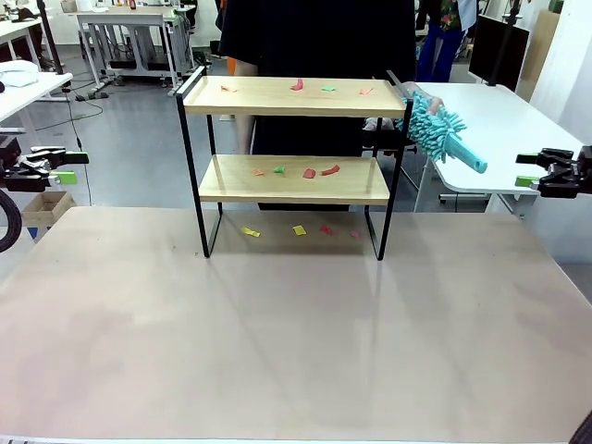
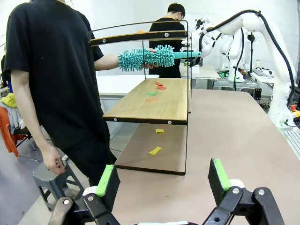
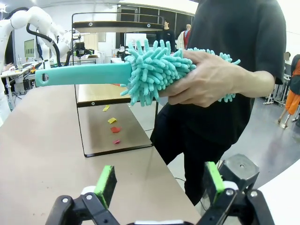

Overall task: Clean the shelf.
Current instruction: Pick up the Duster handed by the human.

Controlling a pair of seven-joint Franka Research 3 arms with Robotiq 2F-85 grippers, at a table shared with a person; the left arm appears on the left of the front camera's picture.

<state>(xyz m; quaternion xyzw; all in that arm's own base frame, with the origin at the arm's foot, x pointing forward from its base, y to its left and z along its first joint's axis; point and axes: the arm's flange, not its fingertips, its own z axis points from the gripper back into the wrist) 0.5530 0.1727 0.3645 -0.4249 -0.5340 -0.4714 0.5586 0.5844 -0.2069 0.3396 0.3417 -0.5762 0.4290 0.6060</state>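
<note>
The shelf (image 1: 292, 180) stands at the table's far middle, two wooden boards in a black frame. Small coloured paper scraps lie on its top board (image 1: 297, 85), its lower board (image 1: 310, 172) and the table beneath (image 1: 299, 230). Behind it a person in black holds a teal fluffy duster (image 1: 444, 134) by its head, handle pointing right. In the right wrist view the duster (image 3: 150, 75) and the person's hand (image 3: 206, 82) are just ahead of my open right gripper (image 3: 159, 183). My left gripper (image 2: 164, 178) is open and empty, off the shelf's (image 2: 150, 105) left end.
Both grippers hang beyond the table's sides, left (image 1: 72, 167) and right (image 1: 527, 171). A white table (image 1: 518, 120) stands at the back right. A grey stool (image 3: 239, 171) sits by the person's legs. The wide tabletop (image 1: 296, 342) stretches in front of the shelf.
</note>
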